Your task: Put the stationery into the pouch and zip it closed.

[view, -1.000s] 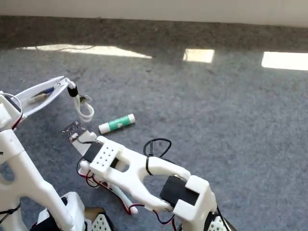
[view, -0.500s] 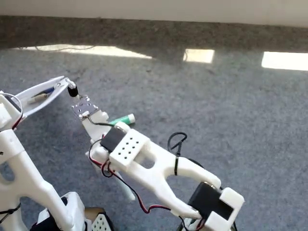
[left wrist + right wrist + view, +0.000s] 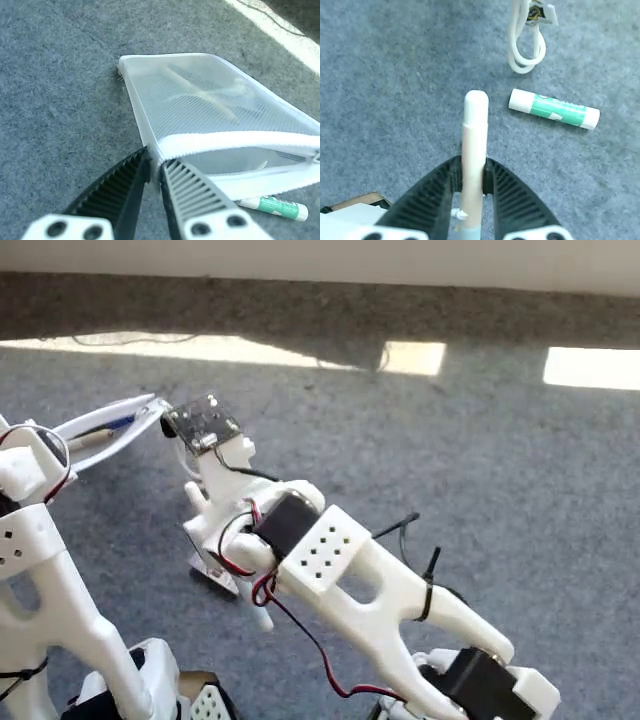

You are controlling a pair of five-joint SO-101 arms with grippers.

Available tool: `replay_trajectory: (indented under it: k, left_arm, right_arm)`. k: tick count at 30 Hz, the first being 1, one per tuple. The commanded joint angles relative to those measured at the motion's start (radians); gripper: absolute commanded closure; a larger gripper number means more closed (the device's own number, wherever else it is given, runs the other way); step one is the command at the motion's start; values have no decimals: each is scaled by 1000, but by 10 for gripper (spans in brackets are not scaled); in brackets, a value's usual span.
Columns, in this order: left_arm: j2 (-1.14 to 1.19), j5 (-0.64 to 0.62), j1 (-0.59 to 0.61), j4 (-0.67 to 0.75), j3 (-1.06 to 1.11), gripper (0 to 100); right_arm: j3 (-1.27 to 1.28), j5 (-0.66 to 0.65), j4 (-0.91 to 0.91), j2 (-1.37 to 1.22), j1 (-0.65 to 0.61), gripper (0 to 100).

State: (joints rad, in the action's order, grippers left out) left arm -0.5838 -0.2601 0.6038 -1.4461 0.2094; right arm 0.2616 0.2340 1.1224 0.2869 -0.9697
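Observation:
The white mesh pouch (image 3: 215,110) hangs tilted above the grey carpet, with several items dimly visible inside. My left gripper (image 3: 154,162) is shut on the corner of its open rim. In the high view the pouch (image 3: 105,425) is at the far left, and the right arm's wrist (image 3: 205,422) is close beside its mouth. My right gripper (image 3: 471,162) is shut on a cream pen (image 3: 474,130) that points forward past the fingertips. A green-and-white glue stick (image 3: 554,108) lies on the carpet beyond the pen, near the pouch's white cord loop (image 3: 526,50).
The right arm (image 3: 340,560) stretches diagonally across the middle of the high view, and the left arm (image 3: 40,550) stands at the near left. Grey carpet (image 3: 480,470) lies open to the right. A dark strip runs along the wall at the back.
The right arm has swung forward and up toward the pouch's mouth with the pen, and now covers the glue stick in the high view. The pouch has shifted slightly.

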Motion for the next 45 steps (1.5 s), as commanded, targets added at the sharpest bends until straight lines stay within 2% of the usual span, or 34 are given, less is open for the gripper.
replay_trajectory:
  k: [1, 8, 26, 33, 45]
  left_arm:
    - [-41, 35, -61, 18, -25, 993]
    - [-182, 52, -124, -3, -21, 993]
    - [-70, 54, -124, 5, 12, 993]
    - [-70, 54, -124, 5, 12, 993]
    - [-73, 54, -120, 5, 12, 993]
  right_arm:
    - [22, -11, -30, 84, 30, 993]
    - [236, -9, -228, 294, 45, 993]
    - [694, -8, -760, 792, 45, 993]
    - [831, -9, -1049, 854, 44, 993]
    - [852, -9, -1297, 854, 45, 993]
